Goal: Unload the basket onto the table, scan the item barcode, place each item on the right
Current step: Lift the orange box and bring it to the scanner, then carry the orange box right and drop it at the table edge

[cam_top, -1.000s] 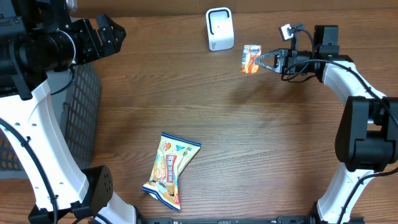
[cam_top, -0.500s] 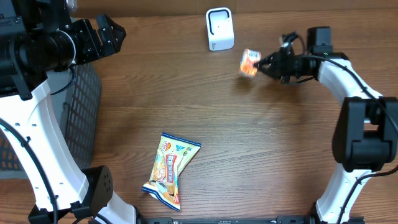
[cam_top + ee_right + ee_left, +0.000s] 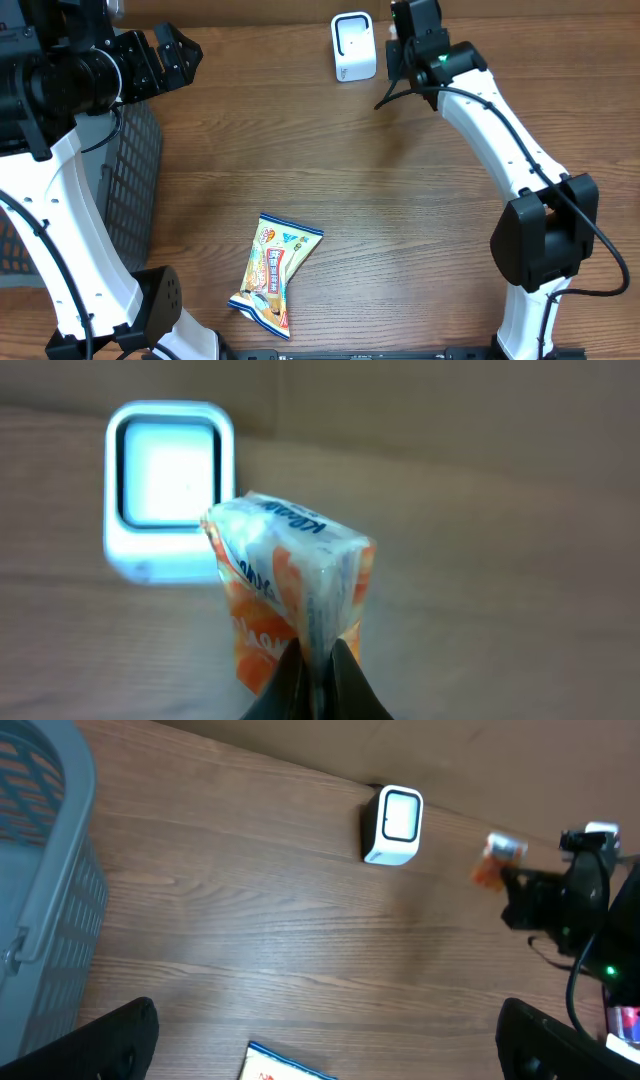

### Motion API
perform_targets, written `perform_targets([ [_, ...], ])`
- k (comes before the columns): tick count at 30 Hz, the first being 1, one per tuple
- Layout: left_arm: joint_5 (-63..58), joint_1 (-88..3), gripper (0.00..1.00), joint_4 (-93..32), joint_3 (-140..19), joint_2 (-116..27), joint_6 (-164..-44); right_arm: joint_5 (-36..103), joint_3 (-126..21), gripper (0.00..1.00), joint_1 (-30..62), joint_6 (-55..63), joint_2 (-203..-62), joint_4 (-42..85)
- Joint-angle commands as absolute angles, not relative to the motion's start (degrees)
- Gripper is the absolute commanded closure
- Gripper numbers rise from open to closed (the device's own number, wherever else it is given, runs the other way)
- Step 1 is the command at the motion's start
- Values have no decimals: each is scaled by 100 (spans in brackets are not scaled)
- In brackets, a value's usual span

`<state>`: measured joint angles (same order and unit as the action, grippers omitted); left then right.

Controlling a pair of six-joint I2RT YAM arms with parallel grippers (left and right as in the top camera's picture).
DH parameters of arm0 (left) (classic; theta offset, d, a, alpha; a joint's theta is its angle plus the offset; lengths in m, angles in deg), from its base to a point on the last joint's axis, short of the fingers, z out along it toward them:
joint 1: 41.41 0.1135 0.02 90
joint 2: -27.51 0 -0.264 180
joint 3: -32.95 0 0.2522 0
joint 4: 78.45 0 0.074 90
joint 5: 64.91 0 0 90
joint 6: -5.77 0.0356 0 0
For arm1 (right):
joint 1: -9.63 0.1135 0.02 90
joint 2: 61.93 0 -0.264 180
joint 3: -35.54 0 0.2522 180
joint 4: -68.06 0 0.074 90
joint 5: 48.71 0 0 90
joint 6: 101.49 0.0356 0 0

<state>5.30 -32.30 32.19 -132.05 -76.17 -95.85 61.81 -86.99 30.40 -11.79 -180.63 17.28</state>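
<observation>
The orange packet (image 3: 290, 595) is pinched at its lower edge by the closed right hand (image 3: 315, 688) and is held above the desk (image 3: 400, 220), near the white scanner (image 3: 170, 485). The left hand (image 3: 175, 55) is spread wide open and empty, near the grey basket (image 3: 135, 190).

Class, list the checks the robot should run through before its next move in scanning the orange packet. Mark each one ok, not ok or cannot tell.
1. Orange packet pinched in the right gripper: ok.
2. Scanner window turned toward the packet: ok.
3. Barcode facing the scanner: cannot tell, no barcode shows.
4. Packet and scanner apart, not touching: ok, a gap shows in the left wrist view.
5. Left gripper open, empty and away from the scanner: ok.
</observation>
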Motion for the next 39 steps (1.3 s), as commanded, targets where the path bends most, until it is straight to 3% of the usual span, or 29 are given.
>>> perform_targets([
  [1, 471, -3204, 0, 3210, -13268, -7593, -9537, 6736, -8810, 96, 3197, -2748, -18242, 2237],
  [9, 471, -3204, 0, 3210, -13268, -7593, -9537, 6677, -8810, 96, 3508, -4560, -18906, 4403],
  [16, 471, -3204, 0, 3210, -13268, -7593, -9537, 6539, -8810, 96, 3519, -6079, -19477, 4676],
  [22, 471, -3204, 0, 3210, -13268, -7593, -9537, 6242, -8810, 96, 3528, -6101, -19509, 4906],
  [29, 471, -3204, 0, 3210, -13268, -7593, -9537, 6353, -8813, 96, 3530, -5828, -19509, 5009],
  [34, 471, -3204, 0, 3210, -13268, -7593, -9537, 7682, -8970, 96, 3388, -4344, -19494, 5243],
  [39, 471, -3204, 0, 3210, -13268, -7593, -9537, 8019, -9490, 96, 2848, -2661, -19262, 3804],
])
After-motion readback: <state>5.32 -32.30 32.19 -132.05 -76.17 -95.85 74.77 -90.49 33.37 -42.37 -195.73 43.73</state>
